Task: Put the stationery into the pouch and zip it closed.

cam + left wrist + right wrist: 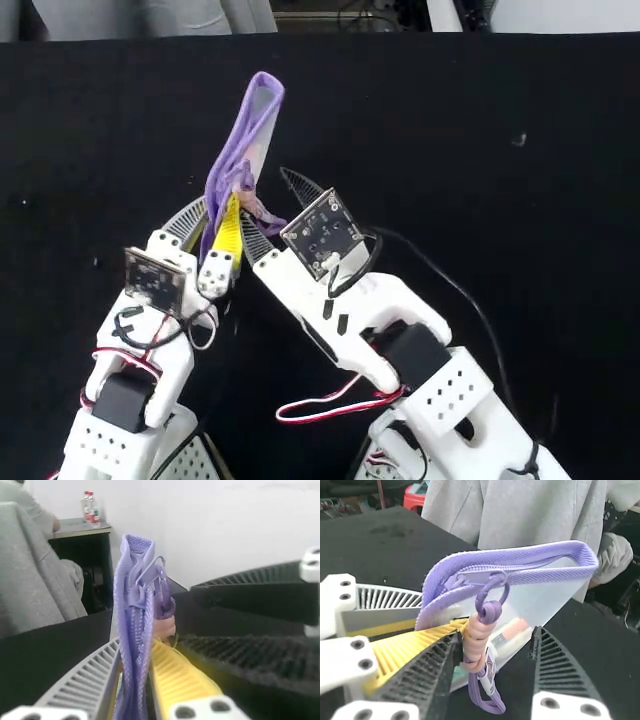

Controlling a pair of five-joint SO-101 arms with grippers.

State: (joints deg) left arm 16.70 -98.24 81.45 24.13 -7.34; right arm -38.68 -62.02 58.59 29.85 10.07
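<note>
The purple pouch stands on edge above the black table, its clear side facing the right arm. My left gripper, one grey finger and one yellow, is shut on the pouch's lower end. The zipper pull carries a pink and purple strap that hangs by the yellow finger. My right gripper is open, and its black fingers straddle the pouch's corner and the strap. Through the clear side I see a pinkish piece of stationery inside the pouch.
The black table spreads wide to the right and the far left. A red and white cable loops below the right arm. Someone in grey clothing sits behind the table's far edge.
</note>
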